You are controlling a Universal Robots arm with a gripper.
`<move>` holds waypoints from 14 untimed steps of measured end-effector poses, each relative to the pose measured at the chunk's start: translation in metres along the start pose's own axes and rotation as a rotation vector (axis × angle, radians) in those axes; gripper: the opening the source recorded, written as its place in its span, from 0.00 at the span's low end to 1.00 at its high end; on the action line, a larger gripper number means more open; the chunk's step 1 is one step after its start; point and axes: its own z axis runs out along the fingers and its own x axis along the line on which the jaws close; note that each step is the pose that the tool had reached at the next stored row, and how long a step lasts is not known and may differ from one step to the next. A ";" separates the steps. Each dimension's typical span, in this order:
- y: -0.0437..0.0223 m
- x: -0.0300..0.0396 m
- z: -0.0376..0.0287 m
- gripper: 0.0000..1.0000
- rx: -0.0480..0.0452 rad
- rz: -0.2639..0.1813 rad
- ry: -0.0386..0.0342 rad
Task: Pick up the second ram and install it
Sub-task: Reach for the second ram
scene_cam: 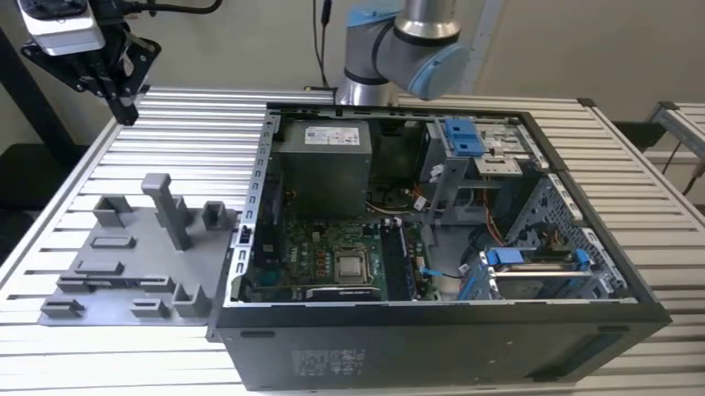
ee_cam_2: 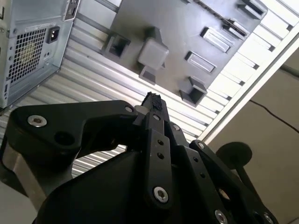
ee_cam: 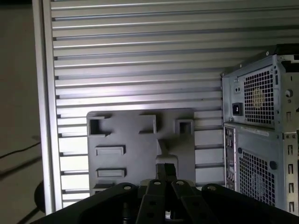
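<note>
Gripper hangs high over the far corner of the slatted table at the exterior view's left, well apart from the open PC case. Jaws are clenched tip to tip w/ nothing seen between them. In both wrist views the grey tray lies below the tips. A slim blue-green ram stick stands in the slots just beside the processor inside the case; can't tell if it's the 2nd.

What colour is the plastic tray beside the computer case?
Plain grey; the tray shows best in the exterior view.
</note>
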 end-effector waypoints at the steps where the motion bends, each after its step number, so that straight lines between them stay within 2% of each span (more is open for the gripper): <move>1: -0.0001 0.0017 0.0000 0.11 0.0000 0.000 0.0000; 4: -0.0006 0.0092 -0.0002 0.11 0.0000 0.000 0.0000; 8: -0.0011 0.0158 -0.0004 0.11 0.0002 0.000 0.0000; 14: -0.0012 0.0174 -0.0004 0.11 0.0003 -0.001 0.0000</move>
